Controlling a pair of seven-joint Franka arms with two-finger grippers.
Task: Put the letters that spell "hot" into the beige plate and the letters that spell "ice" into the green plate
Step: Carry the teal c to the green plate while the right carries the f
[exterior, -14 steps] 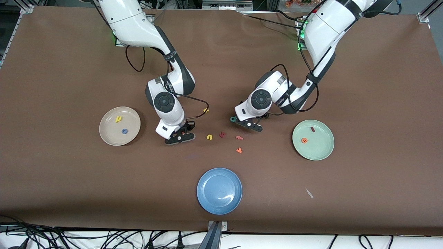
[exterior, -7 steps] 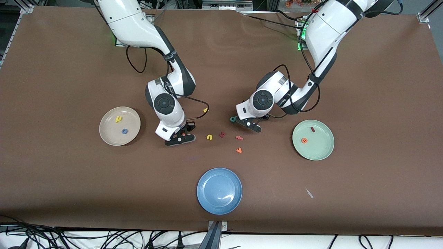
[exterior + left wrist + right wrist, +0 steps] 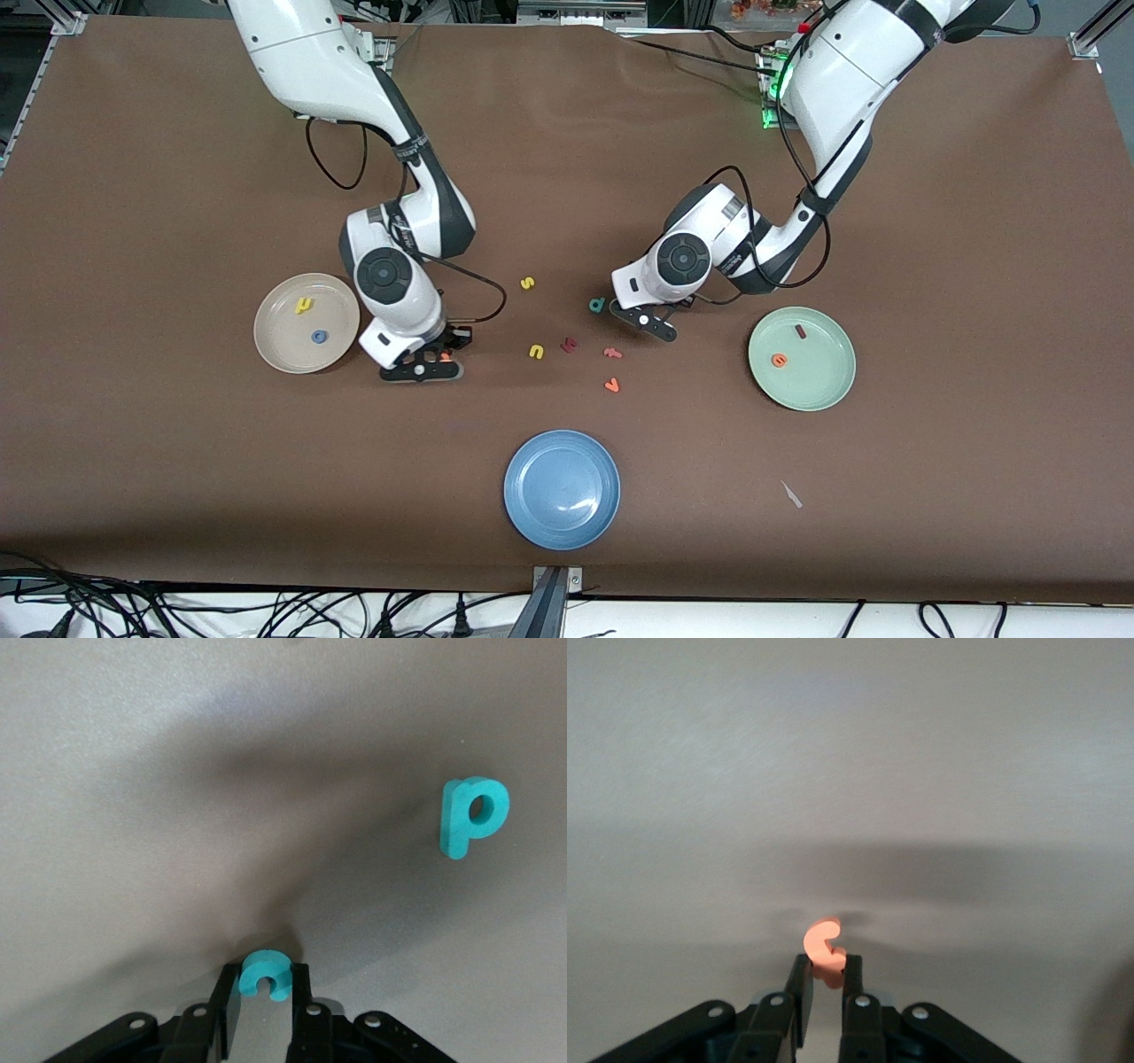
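Observation:
My right gripper (image 3: 431, 364) is shut on a curved orange letter and hangs low over the table beside the beige plate (image 3: 276, 346). That plate holds the yellow "h" (image 3: 304, 305) and the blue "o" (image 3: 318, 336). My left gripper (image 3: 265, 973) is down at the table near the middle, its fingers pressed on both sides of the teal "c" (image 3: 264, 962). The teal "d" (image 3: 474, 815) lies close by. The green plate (image 3: 828, 381) holds the dark red "i" (image 3: 800, 331) and the orange "e" (image 3: 779, 360).
Loose letters lie between the arms: a yellow "s" (image 3: 527, 283), a yellow "u" (image 3: 536, 352), a dark red angular letter (image 3: 569, 345), a salmon letter (image 3: 612, 353) and an orange one (image 3: 611, 385). A blue plate (image 3: 562, 489) sits nearest the front camera.
My right arm has carried the curved orange letter toward the beige plate. My left gripper has closed from wide open onto the teal "c".

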